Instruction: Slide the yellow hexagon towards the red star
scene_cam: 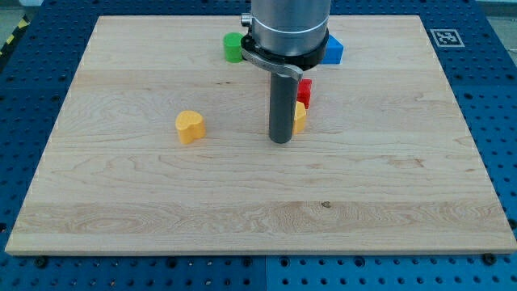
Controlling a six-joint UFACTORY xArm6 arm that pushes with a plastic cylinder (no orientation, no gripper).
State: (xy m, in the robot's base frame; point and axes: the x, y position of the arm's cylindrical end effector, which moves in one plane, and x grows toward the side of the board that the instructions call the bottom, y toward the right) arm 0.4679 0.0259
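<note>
My tip (280,141) rests on the board near the middle. A yellow block (300,117), mostly hidden behind the rod, touches the rod's right side; its shape cannot be made out. A red block (304,90), also half hidden, sits just above the yellow one, touching or nearly touching it. The rod stands at the left of both blocks.
A yellow heart-shaped block (191,127) lies to the view's left of my tip. A green block (233,47) and a blue block (333,49) sit near the top, on either side of the arm. The wooden board (121,202) ends on a blue perforated table.
</note>
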